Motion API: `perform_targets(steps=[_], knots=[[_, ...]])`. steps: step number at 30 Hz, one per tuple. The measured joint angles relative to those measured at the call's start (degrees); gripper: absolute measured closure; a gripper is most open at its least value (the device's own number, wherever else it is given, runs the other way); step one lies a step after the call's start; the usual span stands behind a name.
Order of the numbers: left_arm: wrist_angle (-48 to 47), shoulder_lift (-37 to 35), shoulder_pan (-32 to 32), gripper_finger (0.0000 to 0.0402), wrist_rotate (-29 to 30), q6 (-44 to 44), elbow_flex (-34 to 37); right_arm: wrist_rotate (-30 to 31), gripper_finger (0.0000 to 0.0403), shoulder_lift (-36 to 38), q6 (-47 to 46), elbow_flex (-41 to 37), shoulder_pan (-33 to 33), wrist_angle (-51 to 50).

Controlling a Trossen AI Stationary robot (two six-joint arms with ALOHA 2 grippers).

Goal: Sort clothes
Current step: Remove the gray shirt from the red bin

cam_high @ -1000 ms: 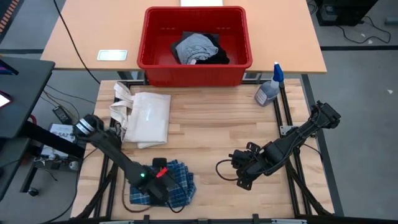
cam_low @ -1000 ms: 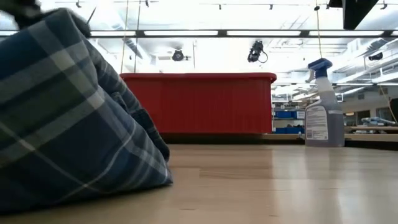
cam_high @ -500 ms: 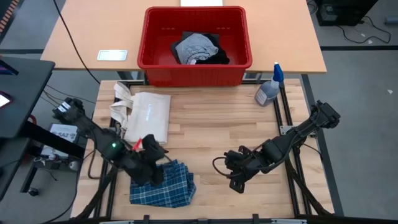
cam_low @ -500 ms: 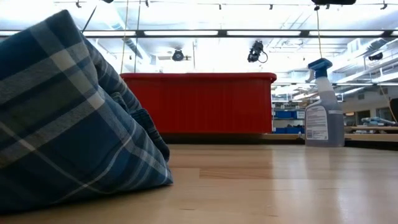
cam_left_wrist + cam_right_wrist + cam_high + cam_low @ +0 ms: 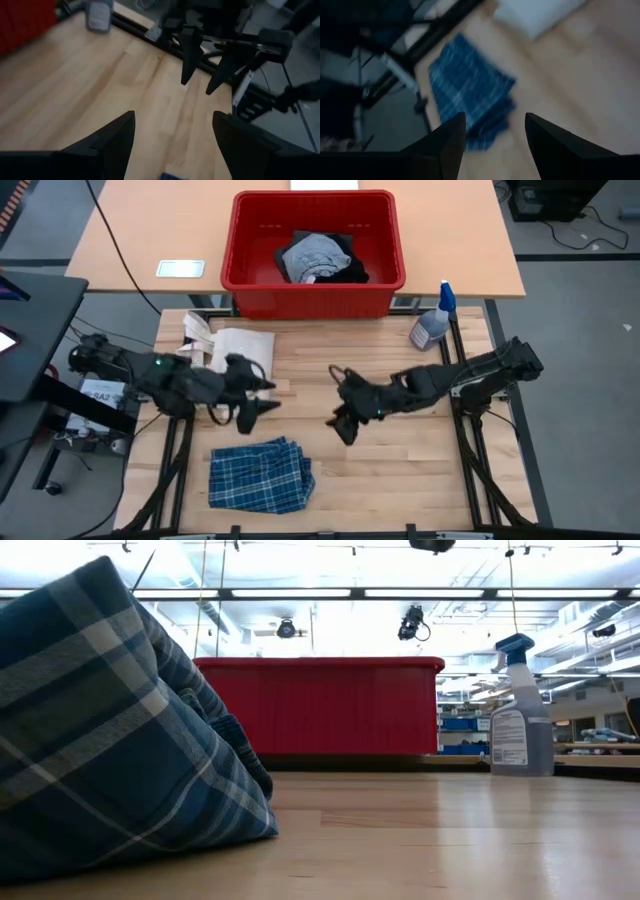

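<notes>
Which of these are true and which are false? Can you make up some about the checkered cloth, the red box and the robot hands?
1. The plaid cloth lies on the wooden table. True.
2. The red bin is empty. False: grey and black clothes lie in it.
3. The left end effector is holding the plaid cloth. False: it is open and holds nothing, up beside the white tote bag.
4. The right end effector is open and holds nothing. True.
5. The spray bottle is lying inside the red bin. False: it stands on the table's far right corner.
</notes>
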State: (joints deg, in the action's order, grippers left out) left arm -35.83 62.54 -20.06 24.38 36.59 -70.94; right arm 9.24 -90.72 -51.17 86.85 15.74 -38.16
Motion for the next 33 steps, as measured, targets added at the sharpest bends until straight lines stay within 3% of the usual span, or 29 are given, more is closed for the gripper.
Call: perform_targets(steps=[4, 11, 19, 25, 33], knots=[[1.6, -1.7, 6.9, 0.0130, -1.5, -3.4, 0.0, 3.9, 0.0190, 0.0, 2.5, 5.3, -3.2, -5.2], [5.0, -0.1, 25.4, 0.0130, -22.1, -6.7, 0.0, 2.9, 0.0190, 0.0, 12.9, 11.3, -13.1, -5.2], [15.5, 5.4, 50.5, 0.0130, -37.0, -11.9, -1.1, -6.2, 0.0190, -0.2, 33.3, 15.3, -34.6, -1.9], [15.4, 14.9, 62.6, 0.0151, -42.1, -15.2, -9.5, -16.8, 0.0190, -0.1, 43.4, 16.1, -50.5, 6.5], [15.0, 31.2, 66.9, 0.0179, -42.2, -21.5, -29.3, -21.6, 0.0190, -0.1, 48.1, 16.2, -62.7, 14.3]])
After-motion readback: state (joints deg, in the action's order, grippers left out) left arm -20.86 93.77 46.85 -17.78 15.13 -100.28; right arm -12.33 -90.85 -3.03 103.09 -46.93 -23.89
